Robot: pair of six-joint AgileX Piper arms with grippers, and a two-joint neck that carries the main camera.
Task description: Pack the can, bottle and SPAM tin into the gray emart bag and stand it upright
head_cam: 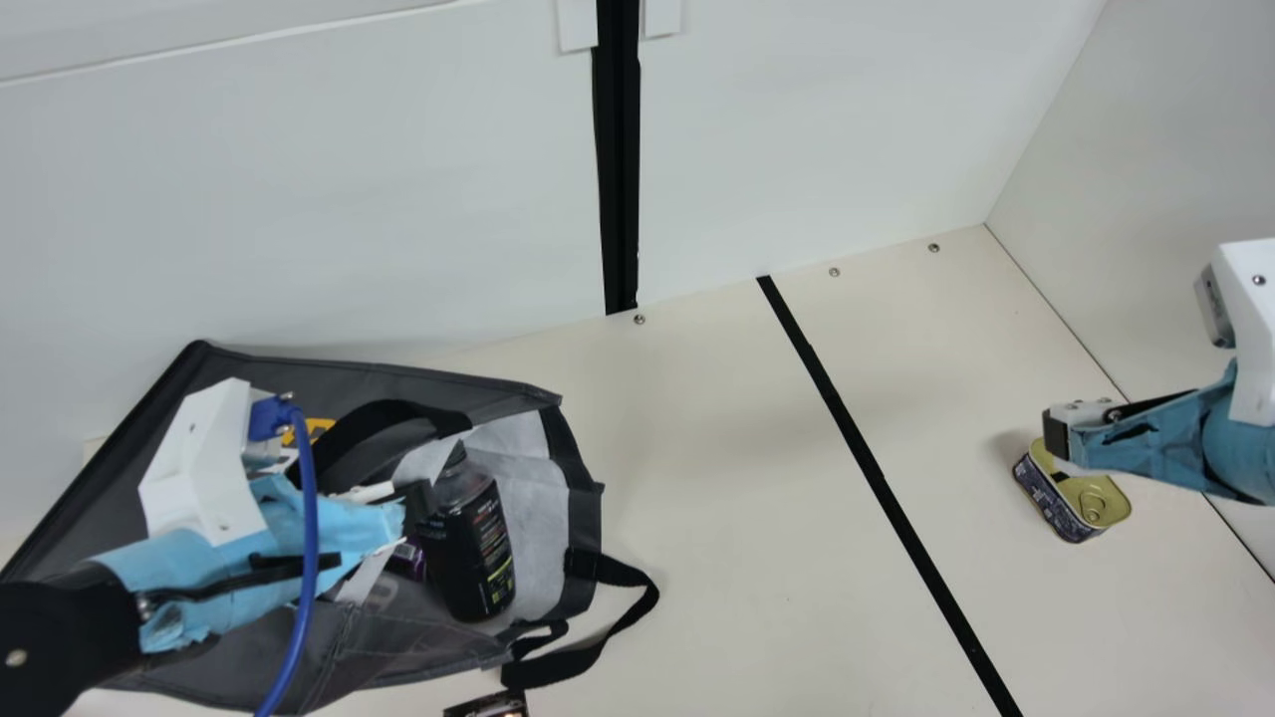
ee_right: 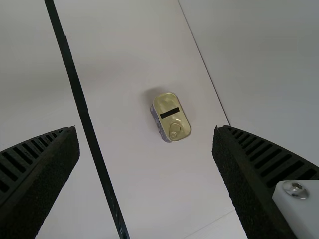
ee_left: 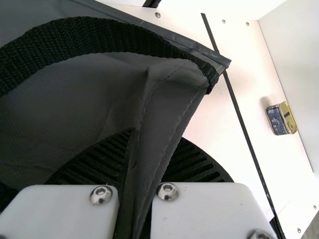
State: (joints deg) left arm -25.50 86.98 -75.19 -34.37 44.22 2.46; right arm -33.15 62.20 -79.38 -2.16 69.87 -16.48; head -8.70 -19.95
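One gray emart bag [head_cam: 418, 652], soft-sided, laid down on the left of the cream worktop [head_cam: 717, 498], its mouth towards the right and its pale lining [head_cam: 538, 498] showing. One black handle [head_cam: 583, 662], looped out onto the worktop at the near right of the mouth; a second handle [head_cam: 374, 418] arches over the far part. One dark bottle [head_cam: 473, 548], inside the mouth against the lining, leaning, neck to the far side. One purple piece [head_cam: 406, 560], mostly hidden, just left of the bottle; whether it is the can, I cannot tell. One SPAM tin [head_cam: 1086, 498], gold lid and pull ring uppermost, outside the bag, on the worktop at the right near the side wall [head_cam: 1146, 179]. One black strip [head_cam: 877, 478], running far to near between bag and tin. One left end effector [head_cam: 416, 508], at the bag mouth beside the bottle, its fingers closed on a fold of gray bag fabric. One right end effector [head_cam: 1056, 435], spread wide and holding nothing, above the tin and apart from it. One dark item [head_cam: 488, 706], cut off at the main view's near edge, kind unclear.
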